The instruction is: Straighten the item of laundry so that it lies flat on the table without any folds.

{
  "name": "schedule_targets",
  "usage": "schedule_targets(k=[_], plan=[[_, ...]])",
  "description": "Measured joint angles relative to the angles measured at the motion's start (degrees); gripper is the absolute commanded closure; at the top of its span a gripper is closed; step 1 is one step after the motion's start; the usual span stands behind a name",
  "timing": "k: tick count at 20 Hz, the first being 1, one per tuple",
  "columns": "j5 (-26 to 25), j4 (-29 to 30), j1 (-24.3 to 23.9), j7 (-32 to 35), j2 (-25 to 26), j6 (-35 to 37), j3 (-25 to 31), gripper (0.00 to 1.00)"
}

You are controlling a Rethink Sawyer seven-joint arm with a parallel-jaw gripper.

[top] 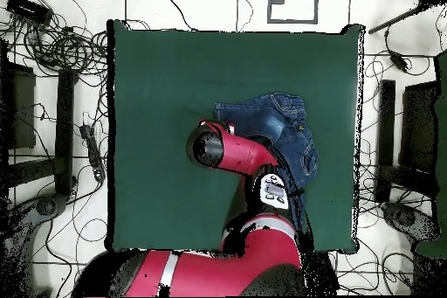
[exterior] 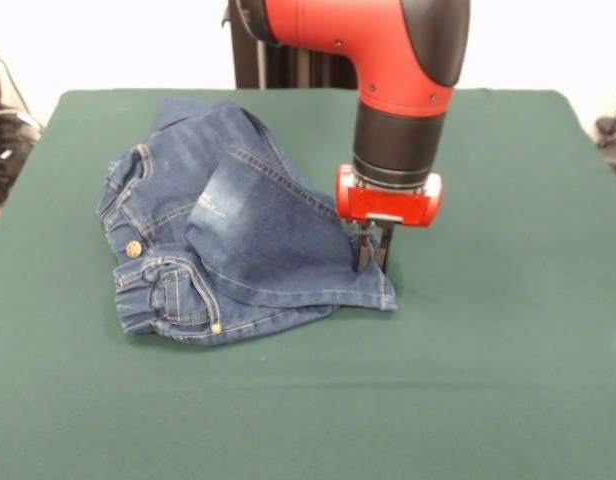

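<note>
The small dark blue denim jeans (exterior: pixel 238 230) lie crumpled and folded over on the left half of the green table (exterior: pixel 488 350). The waistband and metal button are at the left, and a leg is folded across the top toward the right. My gripper (exterior: pixel 374 262) points straight down at the right edge of that folded leg. Its two dark fingers stand close together, pinching the cloth edge near the table top. In the overhead view the jeans (top: pixel 279 124) lie right of centre on the table (top: pixel 175 76), and the arm's wrist (top: pixel 212 149) hides the gripper.
Cables and dark equipment lie on the floor around the table (top: pixel 52 50). The red arm (top: pixel 253 216) reaches over the table's near side in the overhead view. Bare green cloth extends to the right of the jeans in the front view.
</note>
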Motion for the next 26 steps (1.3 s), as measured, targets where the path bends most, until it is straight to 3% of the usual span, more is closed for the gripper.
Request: schedule_targets(k=[8, 16, 26], plan=[[3.02, 2.68, 2.79, 0.42, -2.72, -0.02, -1.72, 1.00], [6.59, 6.07, 11.71, 2.77, -8.11, -0.01, -2.09, 1.00], [6.91, 9.37, 17.08, 3.84, -10.62, -0.01, -2.02, 1.00]])
